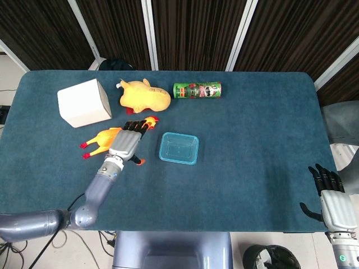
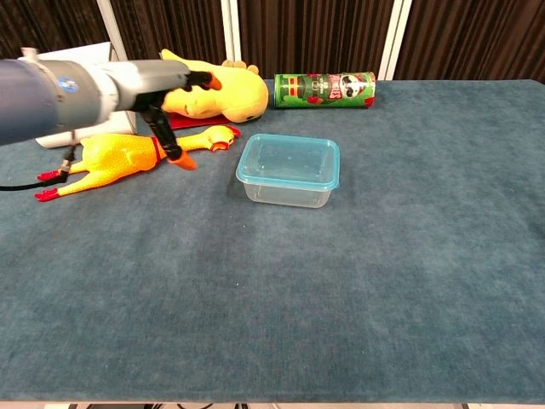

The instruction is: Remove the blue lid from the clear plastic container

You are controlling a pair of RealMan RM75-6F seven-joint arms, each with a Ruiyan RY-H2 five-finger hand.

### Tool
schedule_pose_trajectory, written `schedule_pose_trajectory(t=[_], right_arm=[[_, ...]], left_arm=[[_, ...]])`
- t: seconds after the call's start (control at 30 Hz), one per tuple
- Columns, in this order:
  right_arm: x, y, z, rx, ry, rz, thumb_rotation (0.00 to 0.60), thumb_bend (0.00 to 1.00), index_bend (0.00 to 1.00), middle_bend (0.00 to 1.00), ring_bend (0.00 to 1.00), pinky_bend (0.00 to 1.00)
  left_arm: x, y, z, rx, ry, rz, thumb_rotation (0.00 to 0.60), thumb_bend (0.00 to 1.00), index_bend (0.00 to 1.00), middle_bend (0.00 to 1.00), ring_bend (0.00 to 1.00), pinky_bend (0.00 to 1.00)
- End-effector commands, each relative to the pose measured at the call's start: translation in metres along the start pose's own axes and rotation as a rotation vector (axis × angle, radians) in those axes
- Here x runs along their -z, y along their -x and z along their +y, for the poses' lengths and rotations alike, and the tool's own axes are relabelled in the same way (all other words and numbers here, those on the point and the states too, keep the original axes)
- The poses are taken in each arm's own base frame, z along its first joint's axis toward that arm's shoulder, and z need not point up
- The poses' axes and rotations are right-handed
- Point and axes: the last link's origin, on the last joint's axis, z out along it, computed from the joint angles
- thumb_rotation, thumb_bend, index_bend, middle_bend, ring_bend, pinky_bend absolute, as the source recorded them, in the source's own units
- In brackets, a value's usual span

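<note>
Blue lid [image 1: 179, 147] untouched, left robot hand [image 1: 127, 144] spread, empty.

A white box [image 1: 84, 102] is sitting in the upper left of the head view on the blue table [image 1: 252, 145]. Just right of it a yellow plush toy [image 1: 145, 96] is lying, and further right a green chips can [image 1: 197, 89] is lying on its side. A rubber chicken [image 1: 104, 139] is stretching out below the box and plush.
</note>
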Motion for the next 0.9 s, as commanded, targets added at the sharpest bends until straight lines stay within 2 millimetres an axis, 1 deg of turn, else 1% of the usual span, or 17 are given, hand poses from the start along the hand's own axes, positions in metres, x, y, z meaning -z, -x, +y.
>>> schedule_pose_trajectory(t=[0.03,0.07,0.33,0.53,0.73,0.9], right_arm=[[0.0,0.0,0.0,-0.002,0.003,-0.001,0.6,0.31,0.0,0.0,0.0,0.0],[-0.001,0.0,0.001,-0.003,0.004,-0.001,0.6,0.31,0.0,0.0,0.0,0.0],[-0.001,0.001,0.0,-0.01,0.009,-0.009,0.6,0.31,0.0,0.0,0.0,0.0],[-0.002,0.001,0.001,-0.013,0.015,-0.011,0.6,0.31,0.0,0.0,0.0,0.0],[-0.003,0.001,0.001,-0.013,0.018,-0.012,0.6,0.31,0.0,0.0,0.0,0.0],[-0.003,0.001,0.001,-0.017,0.021,-0.014,0.6,0.31,0.0,0.0,0.0,0.0]], left_arm=[[-0.015,0.005,0.021,-0.021,-0.001,-0.022,0.6,0.0,0.0,0.0,0.0,0.0],[-0.018,0.006,0.027,-0.02,0.004,-0.027,0.6,0.0,0.0,0.0,0.0,0.0],[-0.038,0.01,0.055,-0.022,-0.004,-0.043,0.6,0.0,0.0,0.0,0.0,0.0],[-0.048,0.017,0.074,-0.014,0.005,-0.077,0.6,0.0,0.0,0.0,0.0,0.0],[-0.051,0.021,0.086,-0.01,0.015,-0.101,0.6,0.0,0.0,0.0,0.0,0.0],[-0.052,0.021,0.088,-0.016,0.018,-0.104,0.6,0.0,0.0,0.0,0.0,0.0]])
